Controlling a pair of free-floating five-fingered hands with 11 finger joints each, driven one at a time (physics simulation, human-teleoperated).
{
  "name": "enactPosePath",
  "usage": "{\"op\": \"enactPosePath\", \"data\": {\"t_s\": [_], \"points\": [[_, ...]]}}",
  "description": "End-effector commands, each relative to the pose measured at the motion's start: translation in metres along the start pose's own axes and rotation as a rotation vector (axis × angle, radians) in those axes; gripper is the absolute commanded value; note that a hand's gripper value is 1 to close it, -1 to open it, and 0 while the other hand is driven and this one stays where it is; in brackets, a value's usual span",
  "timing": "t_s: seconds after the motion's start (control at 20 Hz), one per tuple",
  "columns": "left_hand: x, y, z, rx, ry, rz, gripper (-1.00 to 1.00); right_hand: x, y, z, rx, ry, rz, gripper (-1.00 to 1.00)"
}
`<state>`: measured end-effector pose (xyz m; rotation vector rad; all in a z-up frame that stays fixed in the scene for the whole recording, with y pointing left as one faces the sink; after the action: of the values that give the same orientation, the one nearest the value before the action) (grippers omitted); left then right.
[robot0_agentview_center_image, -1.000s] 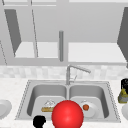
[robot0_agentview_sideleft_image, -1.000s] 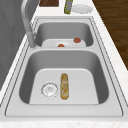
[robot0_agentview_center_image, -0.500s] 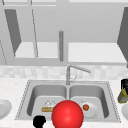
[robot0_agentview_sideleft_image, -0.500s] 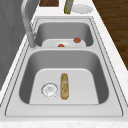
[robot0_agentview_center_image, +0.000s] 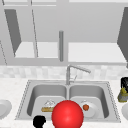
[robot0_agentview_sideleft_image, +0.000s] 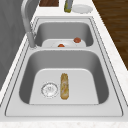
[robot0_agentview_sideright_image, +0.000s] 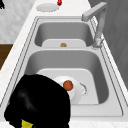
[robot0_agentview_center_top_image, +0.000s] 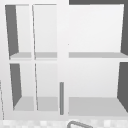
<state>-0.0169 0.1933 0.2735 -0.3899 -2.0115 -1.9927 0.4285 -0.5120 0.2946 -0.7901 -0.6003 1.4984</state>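
- The olive bottle (robot0_agentview_center_image: 122, 96) stands on the counter just right of the sink (robot0_agentview_center_image: 45, 81).
- My right hand (robot0_agentview_center_image: 124, 82) sits atop it, probably to take it from above; I cannot tell its grip.
- My left hand (robot0_agentview_center_image: 39, 121) hangs at the sink's front edge; I cannot tell its grip either.
- A bread roll (robot0_agentview_sideleft_image: 64, 85) lies in the sink's left basin.

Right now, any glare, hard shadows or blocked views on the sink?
Front view: flat light, no glare; a red ball hides part of the sink front rim, with the left hand beside it. Right side view: the right hand blocks the near corner. Left side view: soft shading in the basins, no hard shadows.
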Motion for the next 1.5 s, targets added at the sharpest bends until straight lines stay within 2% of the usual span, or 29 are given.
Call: {"op": "enactPosePath", "data": {"t_s": [0.0, 0.35, 0.7, 0.95, 1.1, 1.2, 1.45], "points": [[0.0, 0.0, 0.0, 0.0, 0.0, 0.0, 0.0, 0.005, -0.026, 0.011, 0.007, 0.043, -0.039, 1.0], [0.0, 0.0, 0.0, 0.0, 0.0, 0.0, 0.0, 0.013, -0.065, 0.038, 0.022, 0.047, -0.049, 1.0], [0.0, 0.0, 0.0, 0.0, 0.0, 0.0, 0.0, 0.02, -0.085, 0.097, 0.01, -0.008, -0.051, 1.0], [0.0, 0.0, 0.0, 0.0, 0.0, 0.0, 0.0, 0.032, -0.075, 0.137, -0.032, -0.015, -0.03, 1.0], [0.0, 0.0, 0.0, 0.0, 0.0, 0.0, 0.0, 0.038, -0.066, 0.142, -0.01, -0.04, -0.051, 1.0], [0.0, 0.0, 0.0, 0.0, 0.0, 0.0, 0.0, 0.048, -0.05, 0.151, -0.034, -0.037, -0.048, 1.0], [0.0, 0.0, 0.0, 0.0, 0.0, 0.0, 0.0, 0.071, -0.031, 0.181, -0.019, -0.028, -0.041, 1.0]]}}
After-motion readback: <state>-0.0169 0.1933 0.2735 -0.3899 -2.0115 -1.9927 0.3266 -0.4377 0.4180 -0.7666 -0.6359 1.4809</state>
